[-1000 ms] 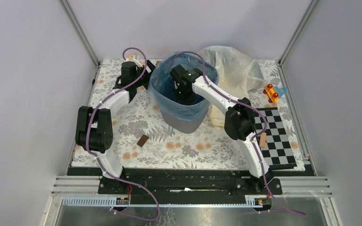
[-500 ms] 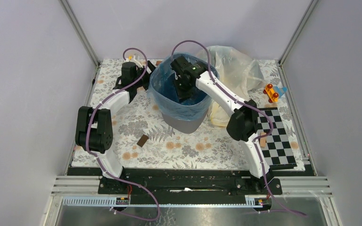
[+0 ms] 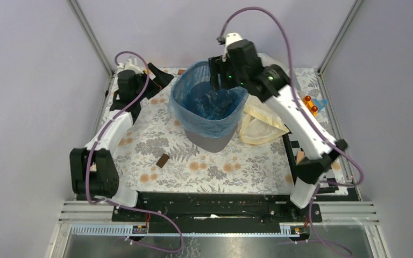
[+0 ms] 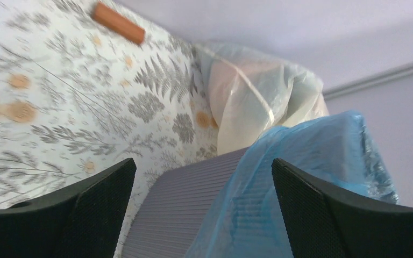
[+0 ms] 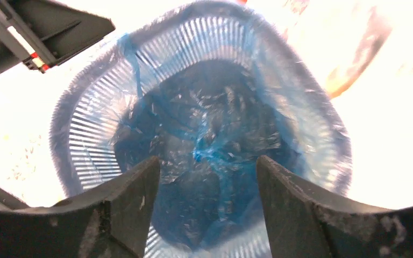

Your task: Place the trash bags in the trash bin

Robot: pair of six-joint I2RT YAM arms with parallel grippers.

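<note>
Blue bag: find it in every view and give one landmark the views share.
Top external: blue bag lines the bin, upper centre.
Left wrist: blue bag at lower right, draped over the bin's side.
Right wrist: blue bag fills the centre, seen from above.
Shared landmark: the bin's ribbed wall.

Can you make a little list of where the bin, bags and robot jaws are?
trash bin: upright, between the arms
blue bag: lining the bin, folded over its rim
pale bag: lying on the table, right of the bin
left jaws: open, empty, left of bin
right jaws: open, empty, above bin
</note>
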